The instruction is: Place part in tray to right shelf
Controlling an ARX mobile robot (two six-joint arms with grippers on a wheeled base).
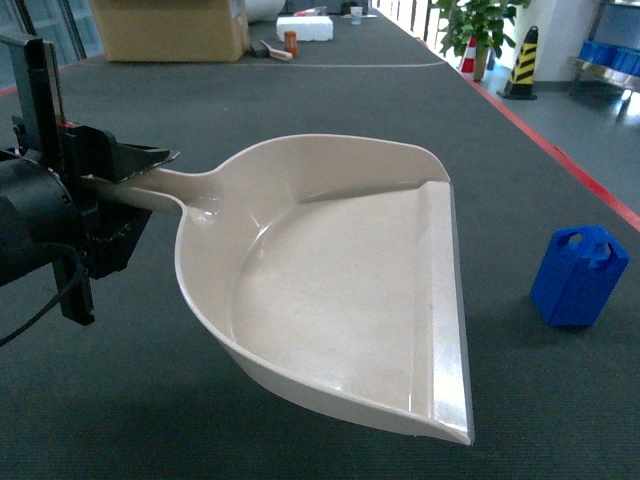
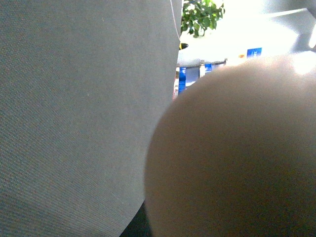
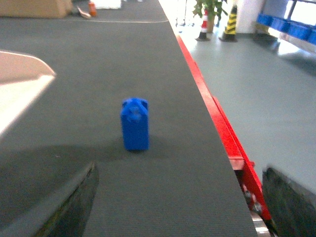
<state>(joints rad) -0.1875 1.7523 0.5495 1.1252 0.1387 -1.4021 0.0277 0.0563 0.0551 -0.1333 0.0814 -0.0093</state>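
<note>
The beige tray fills the middle of the head view, its flat lip toward the right. My left gripper is shut on its stub handle at the left. In the left wrist view the tray's underside blocks the jaws. The small blue part stands upright on the dark table, right of the tray's lip and apart from it. The right wrist view shows the part ahead of my right gripper, which is open and empty well short of it. A steel rack with blue crates, far right, may be the right shelf.
The table's red edge runs just right of the part, with grey floor beyond. Far off stand a cardboard box, a white box, a potted plant and a striped cone.
</note>
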